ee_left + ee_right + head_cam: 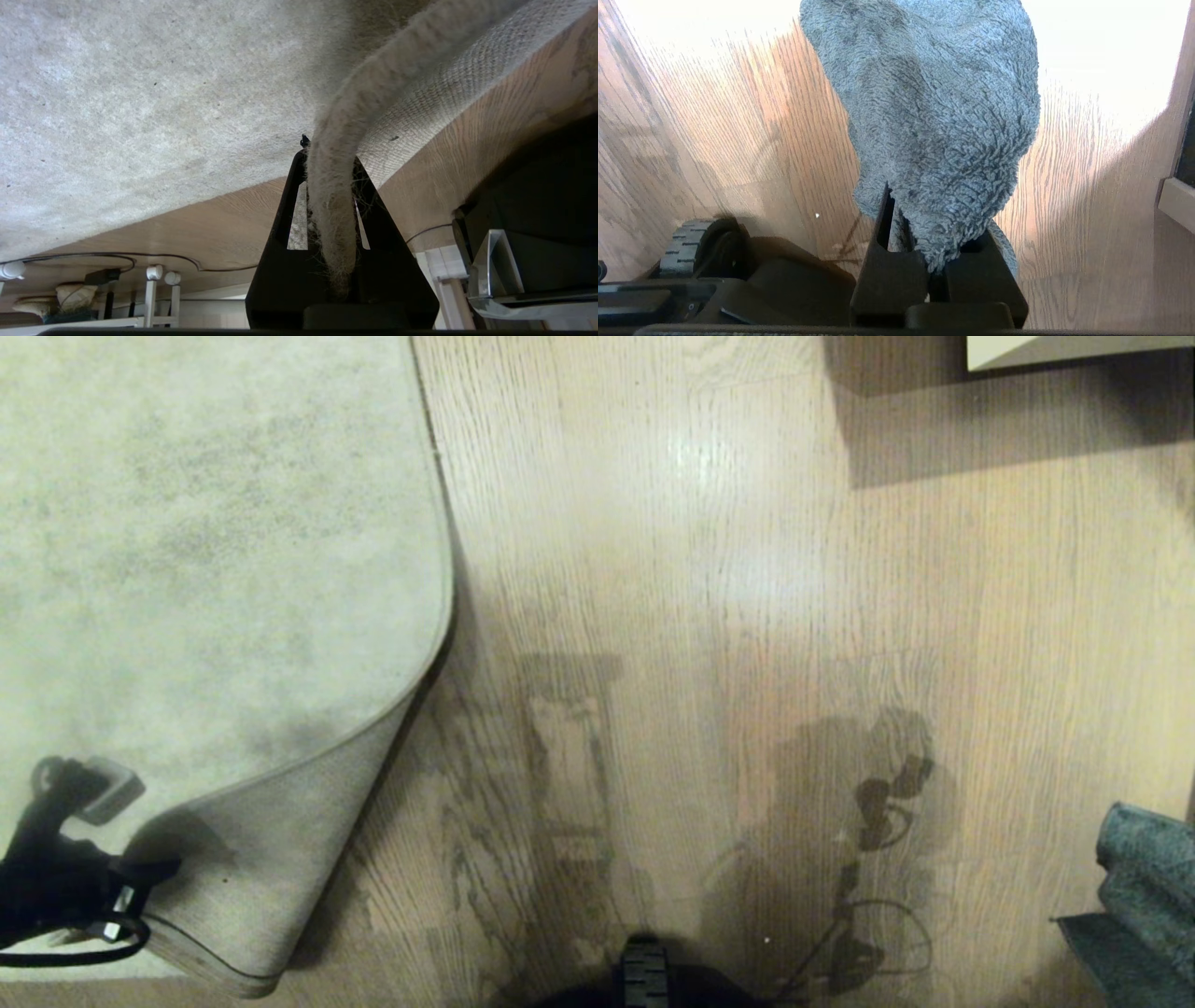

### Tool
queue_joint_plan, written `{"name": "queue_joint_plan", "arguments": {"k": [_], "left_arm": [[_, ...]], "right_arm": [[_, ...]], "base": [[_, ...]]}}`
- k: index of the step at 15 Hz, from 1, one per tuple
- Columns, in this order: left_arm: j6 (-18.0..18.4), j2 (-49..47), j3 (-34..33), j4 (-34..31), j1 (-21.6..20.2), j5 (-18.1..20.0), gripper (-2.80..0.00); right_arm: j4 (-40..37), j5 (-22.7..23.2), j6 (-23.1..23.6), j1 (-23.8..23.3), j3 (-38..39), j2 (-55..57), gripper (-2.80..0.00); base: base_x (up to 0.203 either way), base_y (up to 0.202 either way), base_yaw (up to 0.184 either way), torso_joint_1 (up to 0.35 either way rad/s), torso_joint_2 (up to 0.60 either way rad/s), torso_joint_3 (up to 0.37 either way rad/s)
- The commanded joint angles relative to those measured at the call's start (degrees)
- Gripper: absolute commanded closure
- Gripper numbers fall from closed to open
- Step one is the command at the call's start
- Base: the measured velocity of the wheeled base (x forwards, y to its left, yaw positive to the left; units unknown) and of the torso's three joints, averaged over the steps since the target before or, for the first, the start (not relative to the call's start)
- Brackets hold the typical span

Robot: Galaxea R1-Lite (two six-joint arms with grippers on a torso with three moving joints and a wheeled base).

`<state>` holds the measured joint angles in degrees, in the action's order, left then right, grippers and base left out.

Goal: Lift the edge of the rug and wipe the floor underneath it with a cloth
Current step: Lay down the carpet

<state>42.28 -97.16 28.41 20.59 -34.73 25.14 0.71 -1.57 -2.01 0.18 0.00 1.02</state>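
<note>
The left gripper [329, 186] sat at the near left of the head view, its jaws closed tight on the rug edge [334, 205]. In the left wrist view the fuzzy border ran straight down between the two black fingers [289, 210], pinched there, with the woven backing of the rug showing just beside it. The gripped corner was raised off the floor [709, 616] and curled over, so a pale flap of underside [271, 859] faced up in the head view, while the rest of the rug [205, 523] lay flat across the upper left. Bare wood planks showed beside the raised corner, marked with dark streaks and shadows.

The right gripper [931, 261] was out at the near right, its jaws shut on the cloth [934, 116]. The teal-grey terry bunched up out of the jaws and hung over the planks; whether it touched them could not be told. In the head view only a fold of the cloth [1144, 887] showed at the right border, well apart from the rug. A black wheel [686, 240] of the base stood on the floor near that gripper, and a pale piece of furniture [1074, 350] lay at the far right corner.
</note>
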Motion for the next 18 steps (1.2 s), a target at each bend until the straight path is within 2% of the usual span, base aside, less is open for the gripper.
{"name": "queue_joint_plan", "arguments": {"k": [1, 8, 16, 17, 18], "left_arm": [[0.26, 1.53, -0.21, 0.15, 0.02, 0.26, 0.00], [0.17, 7.47, -0.28, -0.18, 0.10, 0.34, 0.00], [-0.44, 10.23, -3.76, -0.05, 1.33, 1.28, 0.00], [-0.51, 11.04, -4.60, -0.24, 1.22, 1.07, -2.69], [-0.53, 11.87, -5.63, -0.21, 0.99, 1.02, -2.80]], "right_arm": [[0.08, -0.01, -0.01, -0.01, 0.00, -1.02, 0.00], [0.08, -0.04, -0.01, -0.01, 0.00, -0.96, 0.00], [0.08, -0.08, -0.01, -0.01, 0.00, -0.99, 0.00], [0.08, -0.06, -0.01, -0.01, 0.00, -0.98, 0.00], [0.08, -0.03, -0.01, -0.01, 0.00, -1.01, 0.00]], "base": [[0.000, 0.000, 0.000, 0.000, 0.00, 0.000], [0.000, 0.000, 0.000, 0.000, 0.00, 0.000], [0.000, 0.000, 0.000, 0.000, 0.00, 0.000], [0.000, 0.000, 0.000, 0.000, 0.00, 0.000], [0.000, 0.000, 0.000, 0.000, 0.00, 0.000]]}}
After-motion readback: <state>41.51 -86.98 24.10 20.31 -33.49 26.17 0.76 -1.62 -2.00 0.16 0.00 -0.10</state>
